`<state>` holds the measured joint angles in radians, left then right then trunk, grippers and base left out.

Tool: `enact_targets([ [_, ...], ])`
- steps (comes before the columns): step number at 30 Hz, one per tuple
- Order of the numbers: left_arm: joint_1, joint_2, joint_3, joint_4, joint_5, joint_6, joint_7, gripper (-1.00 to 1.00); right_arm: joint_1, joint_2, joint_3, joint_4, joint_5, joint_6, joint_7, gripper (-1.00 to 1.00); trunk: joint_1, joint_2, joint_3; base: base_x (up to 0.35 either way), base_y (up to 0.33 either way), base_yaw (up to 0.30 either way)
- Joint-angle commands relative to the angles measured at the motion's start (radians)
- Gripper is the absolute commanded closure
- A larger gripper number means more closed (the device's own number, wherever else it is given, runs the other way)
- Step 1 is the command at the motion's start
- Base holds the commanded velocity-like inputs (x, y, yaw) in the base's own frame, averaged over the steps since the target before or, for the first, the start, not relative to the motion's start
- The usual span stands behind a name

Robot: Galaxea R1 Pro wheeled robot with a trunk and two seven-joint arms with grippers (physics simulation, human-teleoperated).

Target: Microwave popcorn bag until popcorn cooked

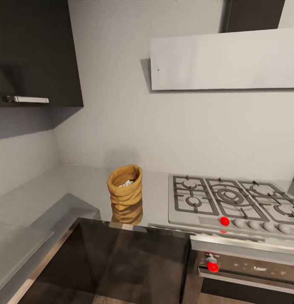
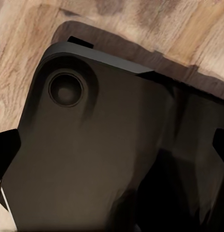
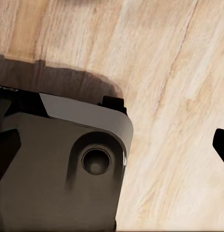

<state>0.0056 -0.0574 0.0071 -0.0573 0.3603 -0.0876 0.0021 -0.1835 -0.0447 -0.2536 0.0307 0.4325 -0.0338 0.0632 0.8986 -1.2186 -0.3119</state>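
A grey-walled kitchen corner holds a long brushed-steel surface [image 1: 79, 185]. Both wrist views look down past the robot's dark base onto pale wooden floor; I cannot tell either hand's state. The squat tan-brown cloth popcorn bag [image 1: 125, 185] stands upright, whitish popcorn [image 1: 126, 183] inside, near the grey gas hob [image 1: 231, 202], within easy reach.

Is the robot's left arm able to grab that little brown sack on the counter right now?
Probably not yet. The popcorn bag stands free on the countertop, nothing crowding it, but the left wrist view looks down at wooden floor, so the arm seems lowered.
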Motion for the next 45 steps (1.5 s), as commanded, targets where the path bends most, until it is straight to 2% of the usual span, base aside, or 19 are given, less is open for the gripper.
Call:
enact_targets([
  [1,0.001,-0.001,0.000,-0.001,0.005,-0.001,0.001,-1.00,0.000,-0.001,-0.009,0.003,0.008,-0.005,0.001,-1.00,-0.004,0.007,0.002,0.000,0.000,0.000],
  [26,0.001,-0.003,0.001,-0.003,0.004,-0.001,0.001,-1.00,0.001,-0.001,-0.009,0.003,0.007,-0.011,0.000,-1.00,-0.100,0.182,0.078,0.000,0.000,0.000],
  [45,0.001,-0.002,0.001,-0.004,0.005,-0.001,0.001,-1.00,0.001,-0.003,-0.010,0.002,0.008,-0.013,0.000,-1.00,-0.100,0.182,0.049,0.000,0.000,0.000],
])
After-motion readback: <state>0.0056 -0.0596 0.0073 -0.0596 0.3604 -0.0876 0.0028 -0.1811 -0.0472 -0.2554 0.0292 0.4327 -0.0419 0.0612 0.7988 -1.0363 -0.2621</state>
